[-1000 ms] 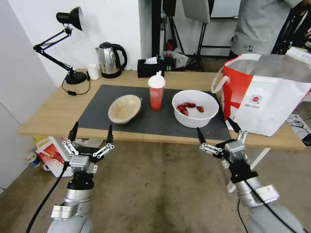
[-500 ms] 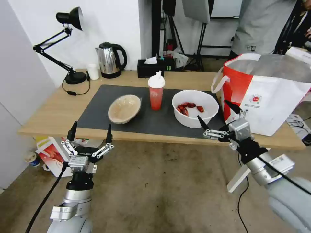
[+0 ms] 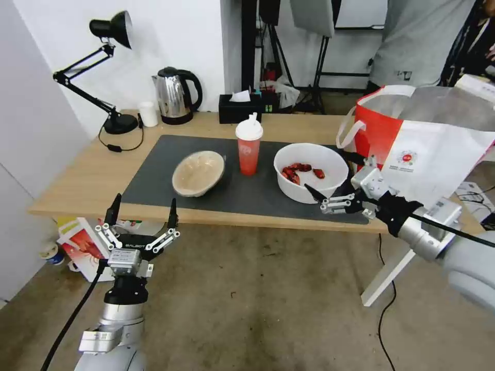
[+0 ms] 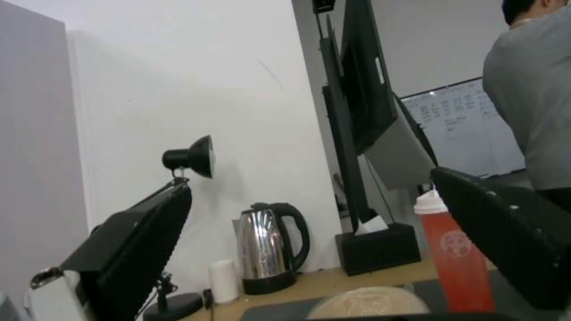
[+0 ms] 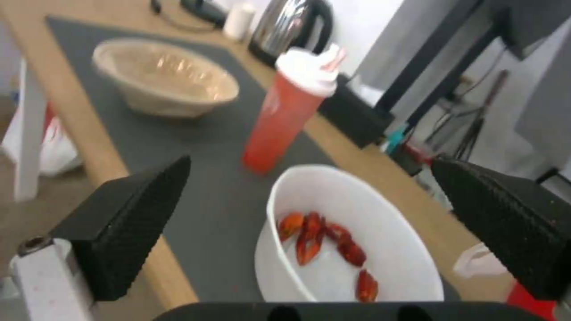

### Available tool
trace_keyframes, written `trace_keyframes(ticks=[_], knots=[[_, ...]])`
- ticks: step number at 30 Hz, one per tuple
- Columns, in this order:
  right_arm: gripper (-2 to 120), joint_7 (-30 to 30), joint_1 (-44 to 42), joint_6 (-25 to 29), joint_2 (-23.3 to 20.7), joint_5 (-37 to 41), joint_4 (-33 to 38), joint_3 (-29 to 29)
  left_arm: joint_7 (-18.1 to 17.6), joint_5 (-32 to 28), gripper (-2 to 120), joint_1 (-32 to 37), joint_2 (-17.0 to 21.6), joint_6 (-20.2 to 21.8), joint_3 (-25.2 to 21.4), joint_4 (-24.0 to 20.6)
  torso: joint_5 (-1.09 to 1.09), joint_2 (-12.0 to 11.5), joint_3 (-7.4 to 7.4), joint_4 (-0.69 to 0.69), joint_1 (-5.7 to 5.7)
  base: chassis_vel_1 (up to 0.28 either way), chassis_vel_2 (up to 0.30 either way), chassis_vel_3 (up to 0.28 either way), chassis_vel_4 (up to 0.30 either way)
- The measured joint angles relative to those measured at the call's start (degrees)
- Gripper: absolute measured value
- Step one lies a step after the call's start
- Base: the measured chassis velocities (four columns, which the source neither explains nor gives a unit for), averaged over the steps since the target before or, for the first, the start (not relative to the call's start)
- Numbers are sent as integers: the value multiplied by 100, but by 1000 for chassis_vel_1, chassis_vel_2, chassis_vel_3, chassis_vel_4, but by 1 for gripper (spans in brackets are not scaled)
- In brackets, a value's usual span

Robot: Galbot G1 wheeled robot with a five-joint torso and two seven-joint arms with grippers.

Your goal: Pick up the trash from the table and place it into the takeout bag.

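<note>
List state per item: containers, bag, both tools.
white bowl: upright on the mat, red scraps inside, not gripped
red cup: upright, lid on
tan paper bowl: on the mat, tilted
takeout bag: standing, mouth open
right tool: open, at the white bowl's near right side
left tool: open, below the table edge

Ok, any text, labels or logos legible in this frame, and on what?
"GALBOT": faintly, on the left gripper body, parked below the table edge.
Takeout bag: round red logo with print lines under it, too small to read.
Drink cup: pale round emblem, unreadable.
Whiteboard: writing, too blurred.
Right gripper, open beside the white bowl: no text.
</note>
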Motion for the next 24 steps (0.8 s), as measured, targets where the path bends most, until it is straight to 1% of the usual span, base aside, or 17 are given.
trace_keyframes(ticks=[1, 2, 3, 6, 9, 13, 14, 15, 16, 17, 18, 19, 20, 23, 24], knots=[[100, 0, 0, 0, 0, 0, 0, 0, 0, 0, 100, 0, 0, 0, 0, 0, 0, 0, 0, 0, 0, 0, 0, 0, 0], [100, -85, 18, -23, -174, 113, -48, 34, -1, 9, 100, -1, -5, 0, 5, -1, 3, 0, 0, -1, 0, 0, 0, 0, 0], [100, -85, 18, -23, -174, 113, -48, 34, -1, 9, 100, -1, -5, 0, 5, -1, 3, 0, 0, -1, 0, 0, 0, 0, 0], [100, -157, 27, -40, -324, 200, -96, 76, -2, 17, 100, -1, -13, 0, 14, -3, -3, 1, 0, 1, 0, 0, 0, 0, 0], [100, -171, 28, -40, -350, 215, -100, 83, -2, 18, 100, -1, -14, 0, 16, -3, -4, 1, 0, 1, 1, 0, 0, 0, 0], [100, -219, 27, -55, -390, 269, -122, 100, -2, 23, 100, -3, -19, 0, 20, -3, 2, 0, 0, 0, 0, 0, 0, 0, 0], [100, -319, 14, -106, -471, 380, -170, 143, -3, 38, 100, -8, -31, 0, 37, -3, 11, 1, 0, -2, 0, 0, 0, 0, 0], [100, -394, 2, -142, -570, 456, -224, 177, -3, 49, 100, -16, -45, 0, 60, -3, 9, 1, 0, -2, 0, 0, 0, 0, 0], [100, -512, -16, -175, -737, 537, -279, 233, -3, 65, 100, -23, -59, 0, 86, 0, -2, 1, 0, -2, -1, 0, 0, 0, 0], [100, -512, -16, -175, -737, 537, -279, 233, -3, 65, 100, -23, -59, 0, 86, 0, -2, 1, 0, -2, -1, 0, 0, 0, 0], [100, -692, -46, -197, -975, 603, -381, 308, -3, 87, 100, -28, -75, 0, 124, 5, -5, 1, -1, 0, -1, 0, 0, 0, 0], [100, -787, -70, -215, -1116, 638, -445, 340, -3, 98, 100, -26, -76, 0, 147, 7, 2, 0, 0, 1, 0, 0, 0, 0, 0], [100, -787, -70, -215, -1116, 638, -445, 340, -3, 98, 100, -26, -76, 0, 147, 7, 2, 0, 0, 1, 0, 0, 0, 0, 0], [100, -1069, -149, -294, -1559, 801, -659, 529, -3, 112, 100, -10, -57, -1, 196, -47, 0, 1, 0, 0, -1, 0, 0, 0, 0], [100, -1069, -149, -294, -1559, 801, -659, 529, -3, 112, 100, -10, -57, -1, 196, -47, 0, 1, 0, 0, -1, 0, 0, 0, 0]])
